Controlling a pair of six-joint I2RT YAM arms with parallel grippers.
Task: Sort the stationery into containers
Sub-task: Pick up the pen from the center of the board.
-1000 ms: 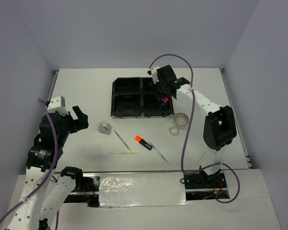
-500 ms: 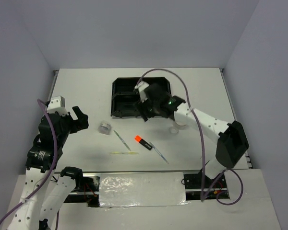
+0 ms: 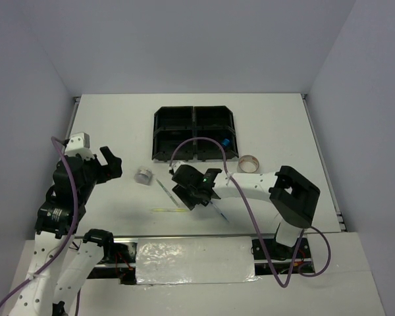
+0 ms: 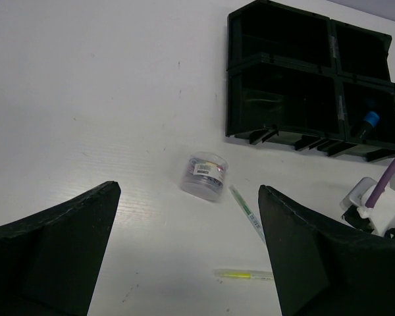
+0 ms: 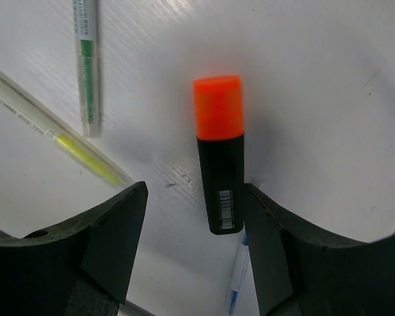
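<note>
An orange-capped black highlighter (image 5: 220, 171) lies flat on the white table between the fingers of my open right gripper (image 5: 196, 197). The right finger's pad (image 5: 266, 224) is right beside its body; the left finger stands apart. From above, the right gripper (image 3: 196, 192) hangs low over that spot and hides the highlighter. The black four-compartment tray (image 3: 194, 124) sits at the back, with a blue-capped highlighter (image 3: 225, 141) in its near right compartment. My left gripper (image 3: 109, 164) is open at the left, holding nothing, well off the silvery roll (image 3: 143, 175).
A thin grey pen (image 3: 164, 191), a yellow-green stick (image 3: 170, 210) and a second pen (image 3: 220, 212) lie near the right gripper. A beige tape roll (image 3: 249, 163) rests right of the tray. The right arm's purple cable (image 3: 204, 141) loops over the tray.
The right arm swung from over the tray's right compartments toward the near middle and came down over the orange highlighter, jaws wider than a second ago. The left arm stayed still.
</note>
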